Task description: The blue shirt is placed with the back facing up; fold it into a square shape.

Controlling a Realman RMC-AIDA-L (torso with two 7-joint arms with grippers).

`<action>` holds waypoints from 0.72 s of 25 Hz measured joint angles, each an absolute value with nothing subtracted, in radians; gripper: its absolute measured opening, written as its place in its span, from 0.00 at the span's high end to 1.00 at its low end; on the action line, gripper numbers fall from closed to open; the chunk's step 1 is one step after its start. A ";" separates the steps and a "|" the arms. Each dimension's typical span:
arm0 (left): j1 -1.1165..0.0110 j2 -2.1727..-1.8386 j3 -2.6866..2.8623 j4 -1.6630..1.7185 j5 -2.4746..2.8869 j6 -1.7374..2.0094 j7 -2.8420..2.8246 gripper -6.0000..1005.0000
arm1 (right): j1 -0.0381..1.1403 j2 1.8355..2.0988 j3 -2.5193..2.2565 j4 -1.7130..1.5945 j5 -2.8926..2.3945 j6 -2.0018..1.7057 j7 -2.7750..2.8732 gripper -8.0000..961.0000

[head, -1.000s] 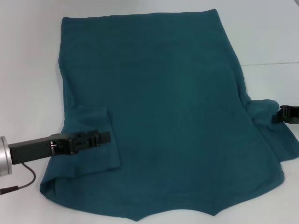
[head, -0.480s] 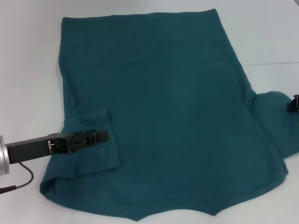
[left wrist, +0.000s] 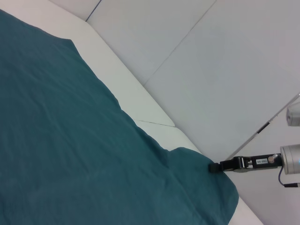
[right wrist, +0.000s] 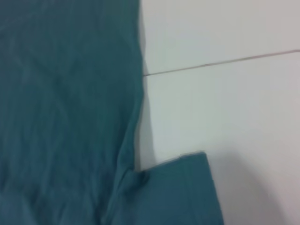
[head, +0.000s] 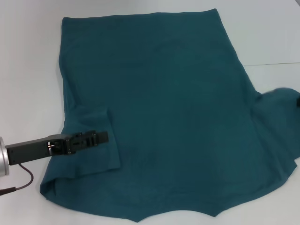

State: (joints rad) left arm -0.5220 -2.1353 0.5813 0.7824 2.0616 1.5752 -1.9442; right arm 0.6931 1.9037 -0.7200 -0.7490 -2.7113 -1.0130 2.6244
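white table [head: 28, 70] (seamed panels) | blue shirt [head: 159, 108] spread flat

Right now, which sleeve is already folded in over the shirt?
The sleeve on the robot's left, lying flat on the shirt under the left gripper. The right sleeve spreads outward.

My head camera looks forward and down from above, taking in almost the whole blue shirt [head: 159, 117] spread on the white bench [head: 28, 56]. The left wrist camera sits low and looks across the cloth toward the far side — it catches the right gripper [left wrist: 216, 167] at the sleeve edge, which the head view shows only at its right border. My right wrist camera hangs close over the bench, facing down at the shirt's side edge and sleeve — ground shared with both other views.
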 joint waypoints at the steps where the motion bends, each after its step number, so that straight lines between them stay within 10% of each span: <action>1: -0.522 -2.135 0.581 0.782 2.062 1.575 -1.944 0.39 | 0.696 1.904 -0.720 -0.754 -2.717 -1.013 2.631 0.98; 18: -0.533 -2.138 0.581 0.782 2.062 1.574 -1.947 0.39 | 0.815 1.907 -0.751 -0.766 -2.720 -1.131 2.632 0.98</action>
